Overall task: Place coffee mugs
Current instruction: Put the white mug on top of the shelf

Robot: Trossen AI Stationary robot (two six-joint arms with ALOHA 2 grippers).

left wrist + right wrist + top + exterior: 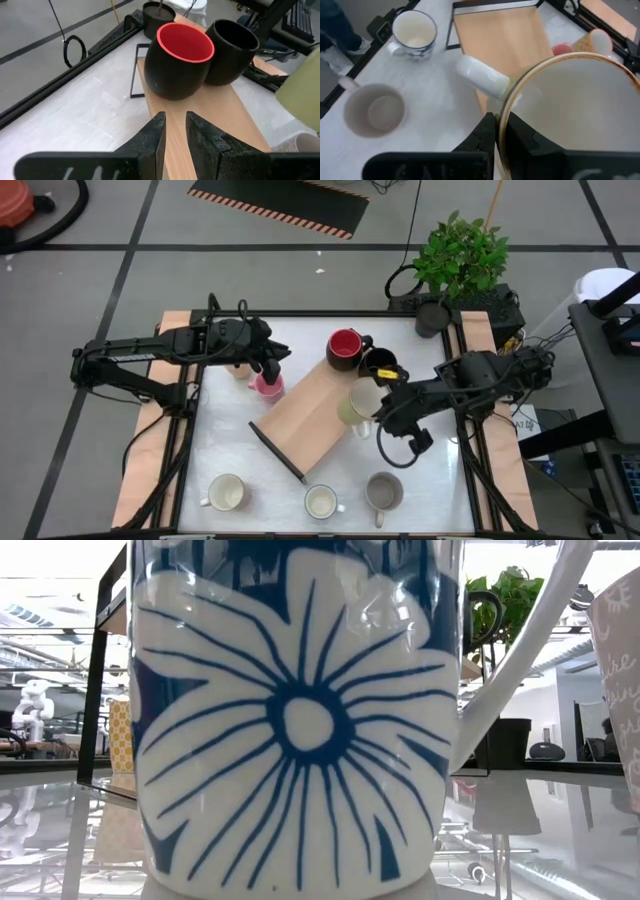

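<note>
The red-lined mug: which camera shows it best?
The left wrist view: the red-lined mug stands large beyond the left gripper. The high view shows it small from above. The other two views don't show it.

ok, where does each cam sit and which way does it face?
High: overhead, straight down; both arms, wooden board.
Low: table height, blocked by blue-flowered white mug; no arm.
Left wrist: left gripper faces red-lined dark mug.
Right wrist: right gripper clamps cream mug rim.
Shared: the board shows in the high and both wrist views.
</note>
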